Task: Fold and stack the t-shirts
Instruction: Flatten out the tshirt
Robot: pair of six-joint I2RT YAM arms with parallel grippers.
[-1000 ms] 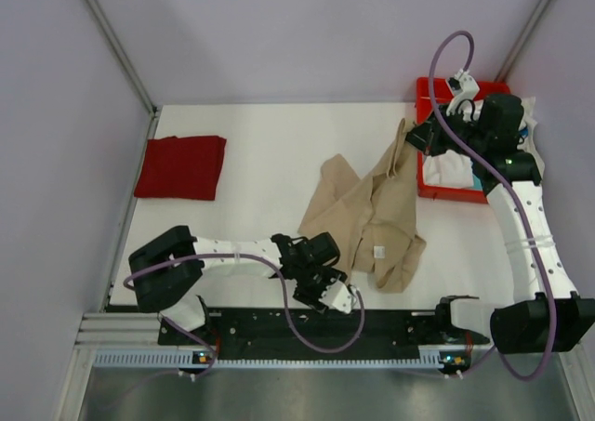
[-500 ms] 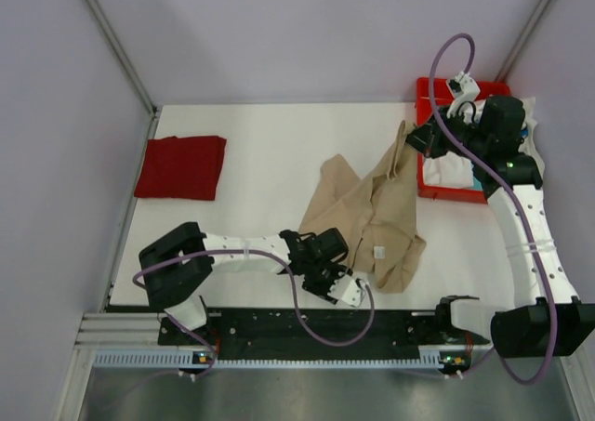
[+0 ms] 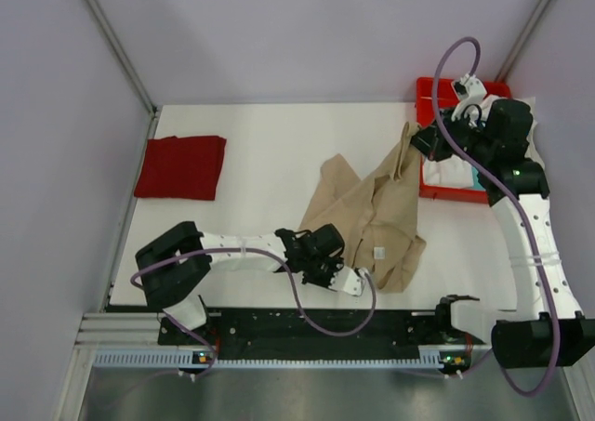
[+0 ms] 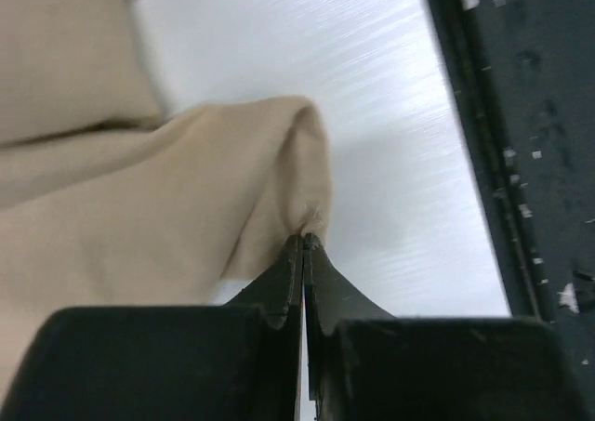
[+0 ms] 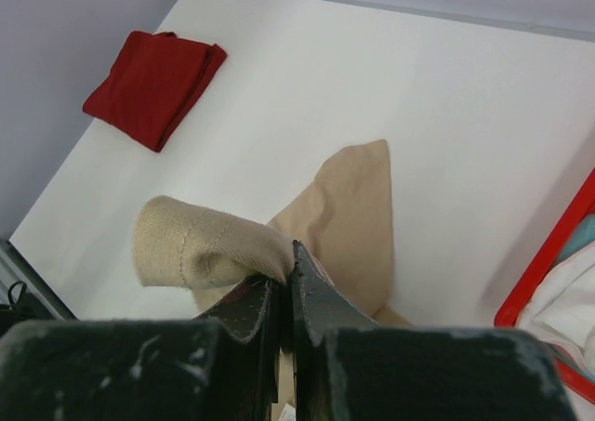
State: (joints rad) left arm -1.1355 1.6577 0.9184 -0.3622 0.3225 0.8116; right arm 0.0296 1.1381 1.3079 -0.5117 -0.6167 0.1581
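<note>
A crumpled tan t-shirt [image 3: 372,212] lies right of the table's middle. My left gripper [image 3: 361,274] is shut on its near hem, and the left wrist view shows the tan cloth [image 4: 186,189] pinched at the tips of the left gripper [image 4: 305,241]. My right gripper [image 3: 415,140] is shut on the shirt's far edge and holds it raised. In the right wrist view a ribbed tan fold [image 5: 200,244] bulges from the right gripper [image 5: 286,256]. A folded dark red t-shirt [image 3: 181,166] rests at the far left, also visible as the red t-shirt [image 5: 153,82]. A white t-shirt [image 3: 448,172] sits in the bin.
The red plastic bin [image 3: 426,96] stands at the back right corner under the right arm; the bin's rim [image 5: 550,254] shows with white cloth [image 5: 569,309] and a bit of teal cloth inside. A black rail [image 4: 521,161] runs along the table's near edge.
My left gripper has moved to the tan shirt's near hem and shut on it. The right arm has shifted slightly right, still holding the shirt's far edge.
</note>
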